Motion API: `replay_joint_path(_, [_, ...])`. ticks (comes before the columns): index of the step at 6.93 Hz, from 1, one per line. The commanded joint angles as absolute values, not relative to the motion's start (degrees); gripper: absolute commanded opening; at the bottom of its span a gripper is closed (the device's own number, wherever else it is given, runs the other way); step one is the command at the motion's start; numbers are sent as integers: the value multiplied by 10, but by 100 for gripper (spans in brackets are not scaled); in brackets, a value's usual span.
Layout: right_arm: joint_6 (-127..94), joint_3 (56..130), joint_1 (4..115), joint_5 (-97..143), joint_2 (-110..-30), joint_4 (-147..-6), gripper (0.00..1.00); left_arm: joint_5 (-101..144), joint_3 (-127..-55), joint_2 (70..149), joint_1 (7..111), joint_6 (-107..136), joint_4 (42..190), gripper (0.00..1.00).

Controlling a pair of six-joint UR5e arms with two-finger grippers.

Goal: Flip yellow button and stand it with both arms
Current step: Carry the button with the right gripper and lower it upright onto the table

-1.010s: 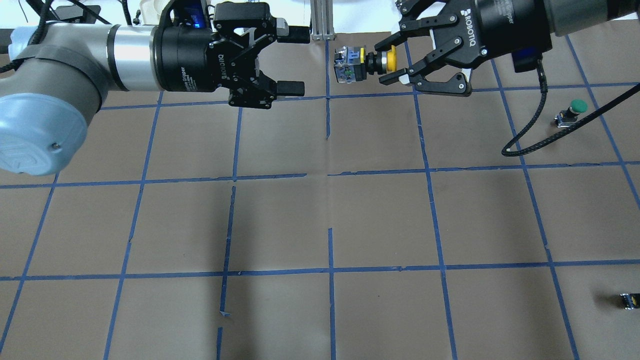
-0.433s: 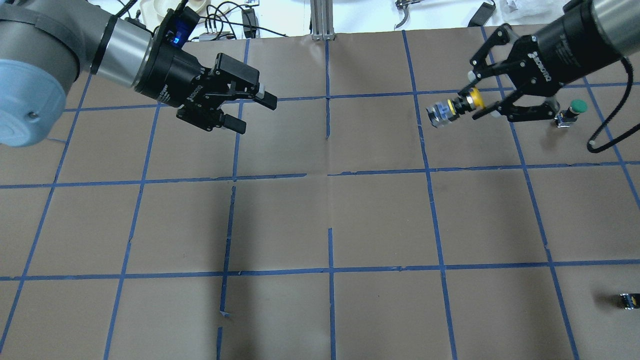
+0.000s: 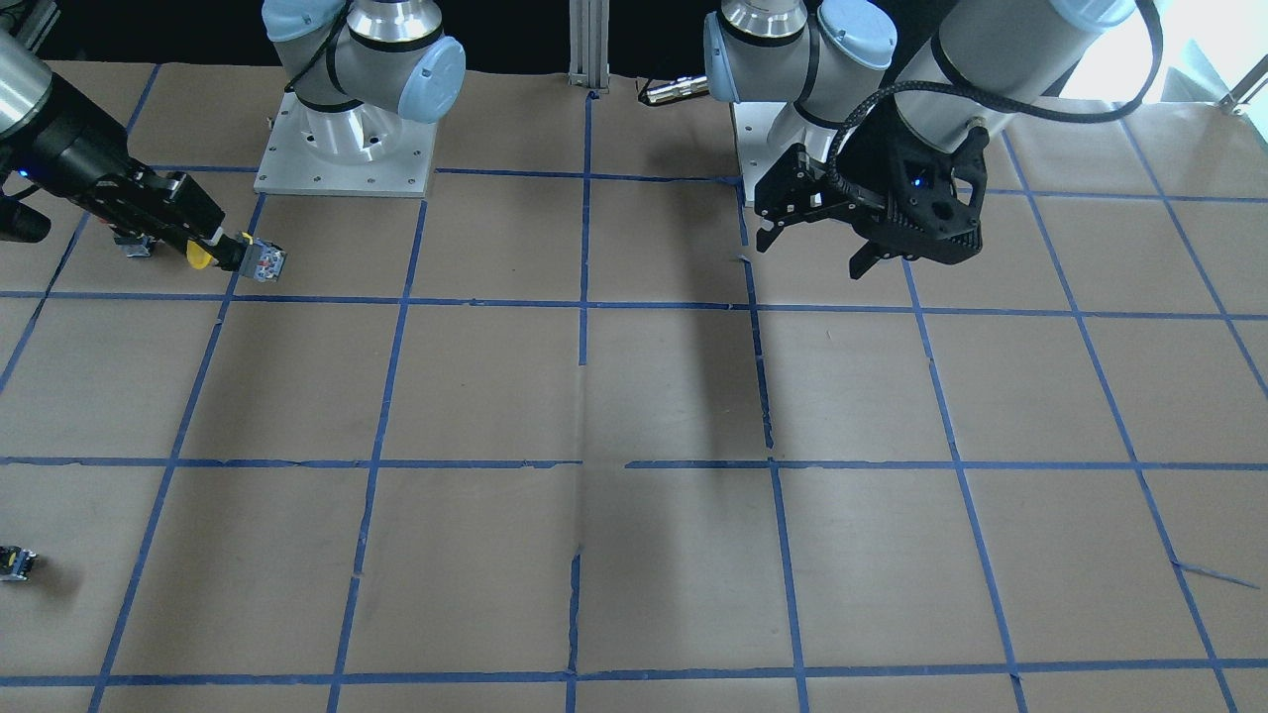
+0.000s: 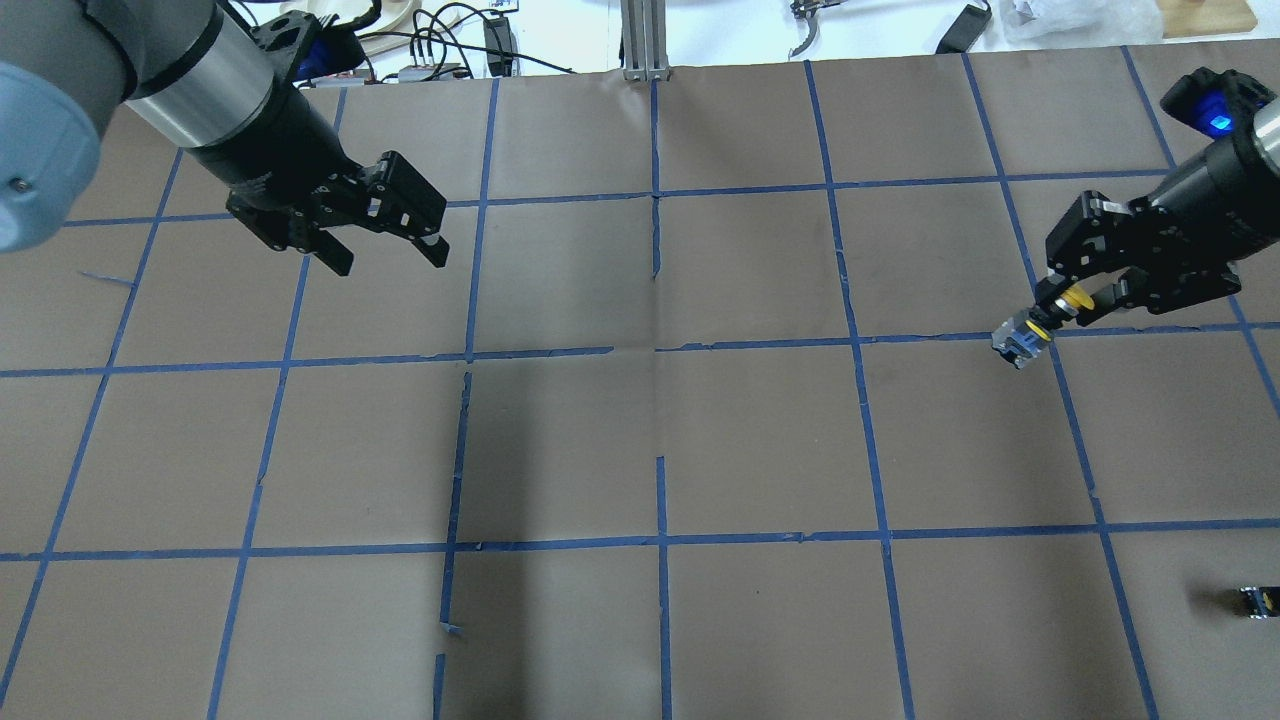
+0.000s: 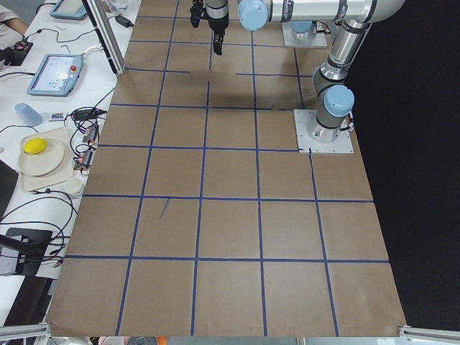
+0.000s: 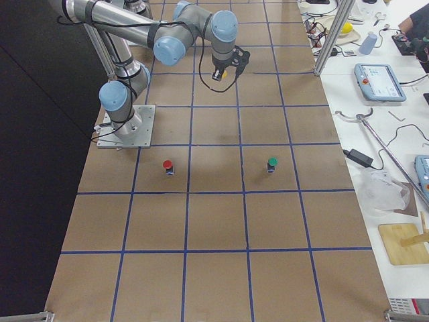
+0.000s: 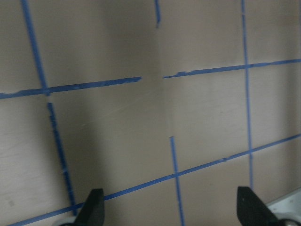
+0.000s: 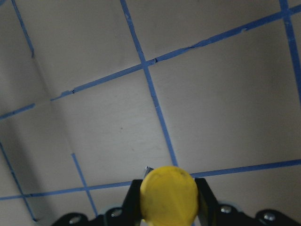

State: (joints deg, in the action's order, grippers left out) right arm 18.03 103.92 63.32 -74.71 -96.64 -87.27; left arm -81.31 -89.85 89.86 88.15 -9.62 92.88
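My right gripper [image 4: 1068, 302] is shut on the round yellow cap of the yellow button [image 4: 1019, 340] at the table's right side. The button's black and grey body points down and left, over a blue tape line. It hangs well clear of the paper. The front-facing view shows the same grip [image 3: 220, 253] on the button [image 3: 264, 262]. In the right wrist view the cap [image 8: 169, 195] sits between the fingers [image 8: 205, 197]. My left gripper [image 4: 390, 258] is open and empty at the far left, also seen from the front [image 3: 810, 255] and in the left wrist view [image 7: 171, 209].
The brown paper table [image 4: 660, 430] carries a blue tape grid. A red-capped button stands at the near right edge, its cap out of the top view. The exterior right view shows the red-capped button [image 6: 167, 166] and a green-capped button [image 6: 272, 163] standing on the table. Cables and tools lie beyond the far edge [image 4: 450, 45].
The grippers were close together at the far middle. My right gripper has carried the button right and down towards the table; my left gripper, still open, has swung away to the left.
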Motion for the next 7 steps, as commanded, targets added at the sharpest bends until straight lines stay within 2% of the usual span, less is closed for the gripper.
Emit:
replay_joint_path(1, [416,1076,560,-805,-964,-907,17,-929,-870,890,911,-82,937,99])
replay_joint_path(4, [799,1149,442,-803,-933,-1073,17,-910,-859,904,906,-22,932,99])
replay_joint_path(7, [1077,1146,380,-745,-811,-1175,17,-841,-862,903,841,-28,946,99])
